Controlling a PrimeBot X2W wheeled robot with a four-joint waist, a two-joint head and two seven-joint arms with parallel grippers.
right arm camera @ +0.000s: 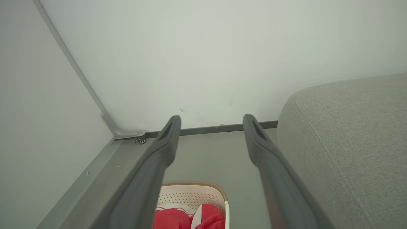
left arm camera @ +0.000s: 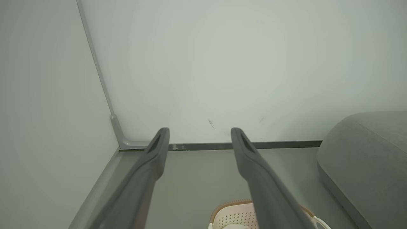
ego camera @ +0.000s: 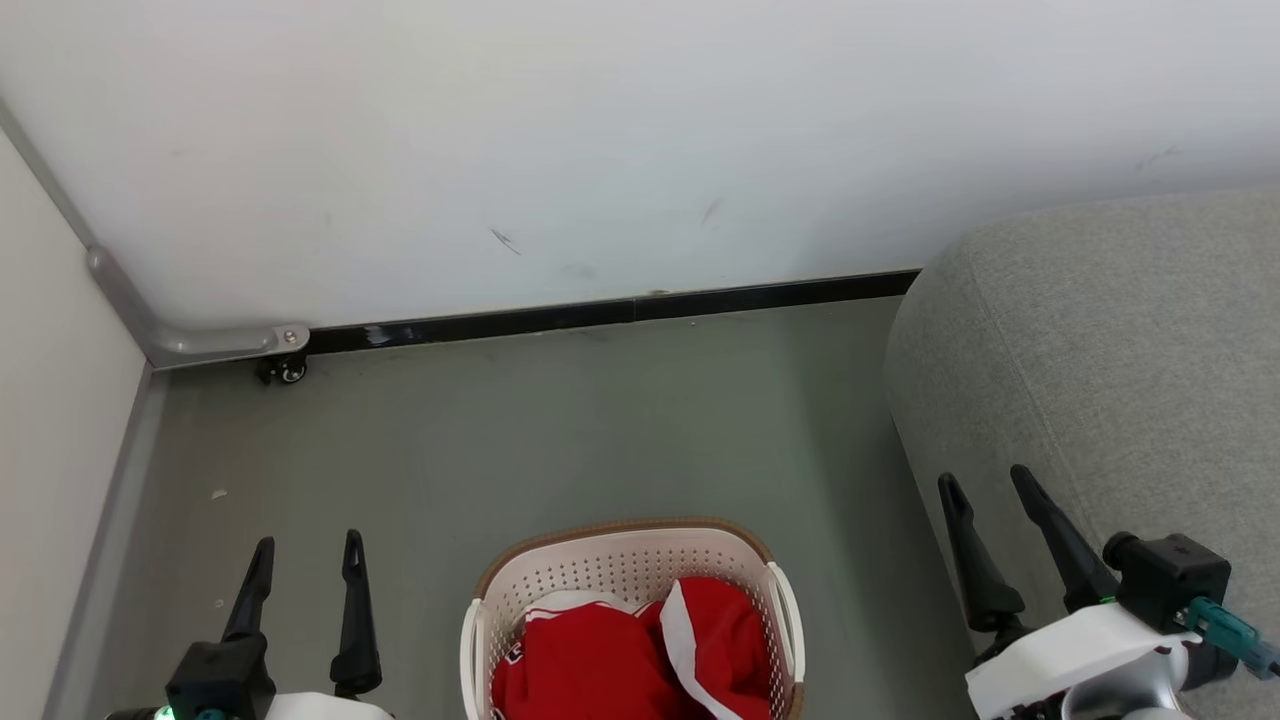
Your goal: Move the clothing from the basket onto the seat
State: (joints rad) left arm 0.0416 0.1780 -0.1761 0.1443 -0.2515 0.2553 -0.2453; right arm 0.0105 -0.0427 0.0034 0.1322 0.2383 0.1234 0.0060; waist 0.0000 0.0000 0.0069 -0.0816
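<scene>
Grey floor (ego camera: 560, 420), red clothing (ego camera: 600, 665) in basket (ego camera: 610, 565), seat (ego camera: 1100, 350) to its right — left gripper (ego camera: 309, 542) and right gripper (ego camera: 984, 477) wide, empty.

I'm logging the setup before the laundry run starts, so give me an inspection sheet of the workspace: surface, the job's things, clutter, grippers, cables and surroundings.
Surface: grey floor, bare but for a few small pale specks.
Job's things: red clothing lies bunched in the cream basket, which stands on the floor beside the grey seat; nothing lies on the seat's visible part.
Clutter: nothing seen.
Grippers: left gripper and right gripper both open and empty, either side of the basket.
Cables: teal connector at the right wrist; no loose cable seen.
Surroundings: white wall with faint scuffs, black skirting, a small caster in the corner.
</scene>
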